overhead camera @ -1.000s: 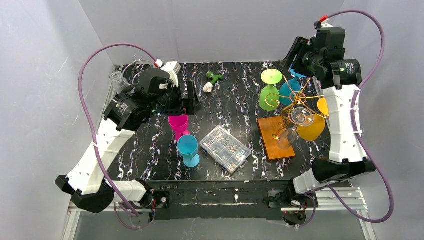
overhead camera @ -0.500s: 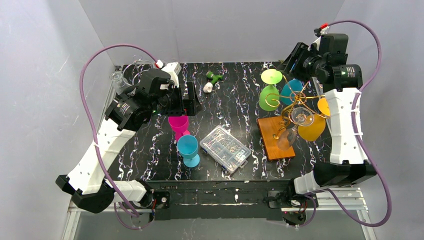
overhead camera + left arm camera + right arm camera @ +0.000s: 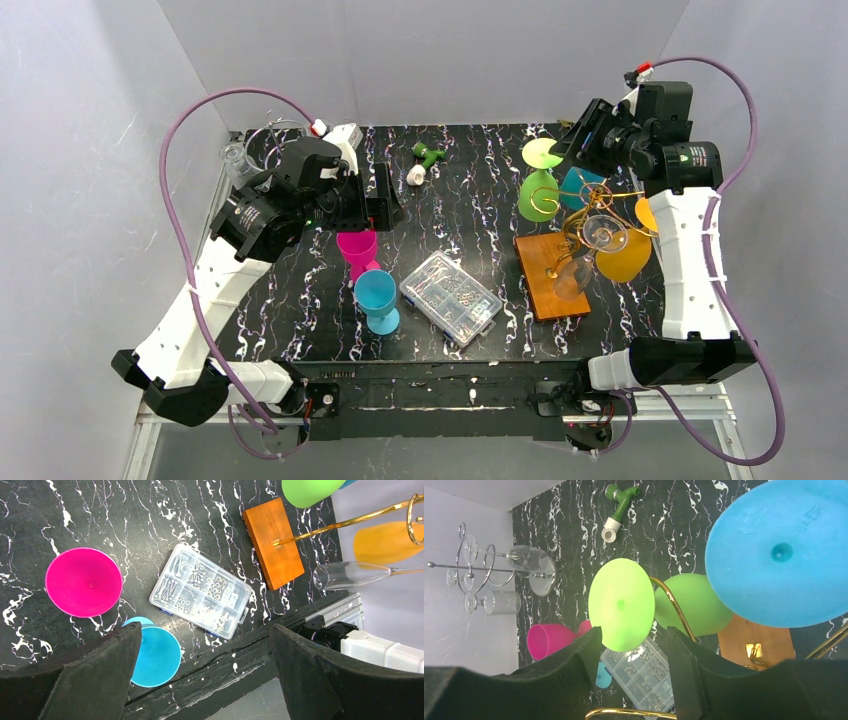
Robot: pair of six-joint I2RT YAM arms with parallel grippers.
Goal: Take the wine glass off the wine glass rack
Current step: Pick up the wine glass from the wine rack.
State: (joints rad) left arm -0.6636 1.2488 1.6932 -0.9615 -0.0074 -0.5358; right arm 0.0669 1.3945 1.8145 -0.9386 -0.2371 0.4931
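Black white-veined tabletop, pale grey walls

- Setting: a robotics lab test cell.
- A left arm and a right arm, both robotic, are mounted at the near edge of a black marbled table.
- Plain white panels enclose the table.
- Purple cables loop from each arm.

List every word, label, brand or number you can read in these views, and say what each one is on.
No text can be read in any view.
Blue glass foot: faint raised marks near its rim in the right wrist view, too blurred to read.
Clear parts box: no label shows.
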